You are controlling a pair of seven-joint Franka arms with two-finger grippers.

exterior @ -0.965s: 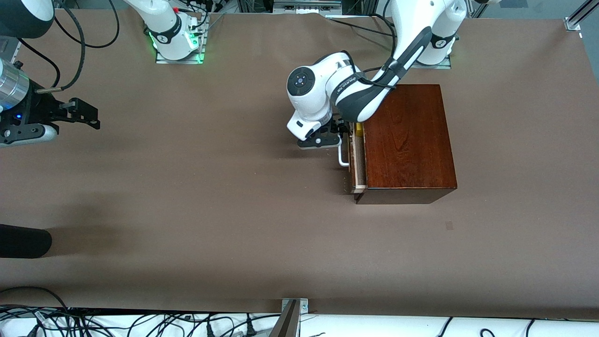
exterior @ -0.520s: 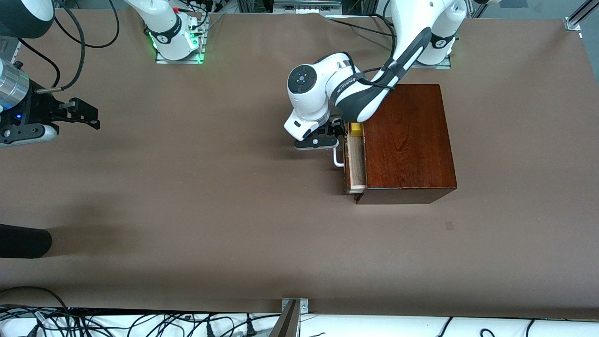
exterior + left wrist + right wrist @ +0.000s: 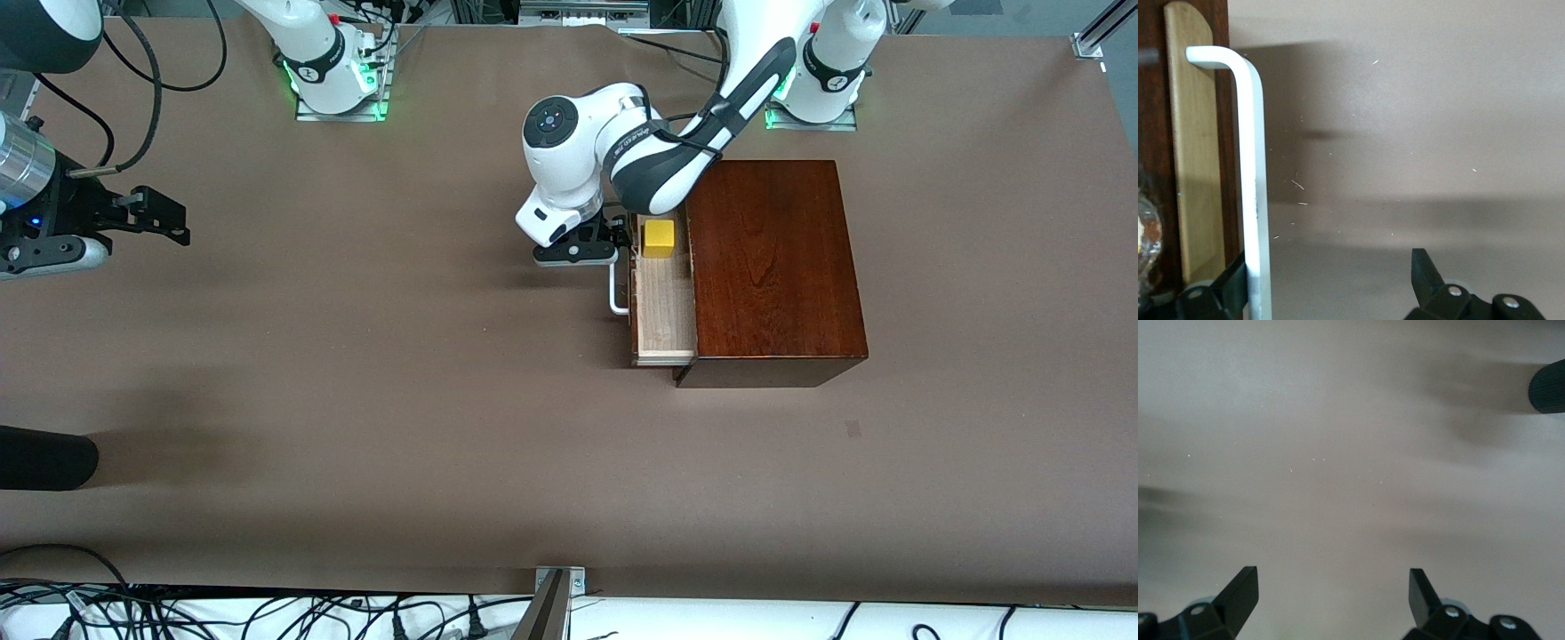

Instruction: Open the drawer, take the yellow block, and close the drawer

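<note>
The drawer [image 3: 662, 307] of the mahogany box [image 3: 769, 267] stands pulled out toward the right arm's end of the table. Its pale wood floor shows. The yellow block [image 3: 659, 238] sits in the drawer, at the end farther from the front camera. My left gripper [image 3: 612, 245] is open at the white bar handle [image 3: 615, 289]. In the left wrist view the handle [image 3: 1251, 167] lies against one finger of the left gripper [image 3: 1330, 277], with the other finger well apart. My right gripper [image 3: 169, 218] waits open and empty over bare table; the right wrist view shows it [image 3: 1331, 593] the same.
A black cylinder [image 3: 44, 458] pokes in at the right arm's end of the table, nearer the front camera; it also shows in the right wrist view [image 3: 1548, 387]. Cables [image 3: 267, 613] run along the near table edge.
My left gripper has moved toward the right arm's end with the handle, drawing the drawer farther out. The yellow block, barely visible before, now shows fully. The right arm has not moved.
</note>
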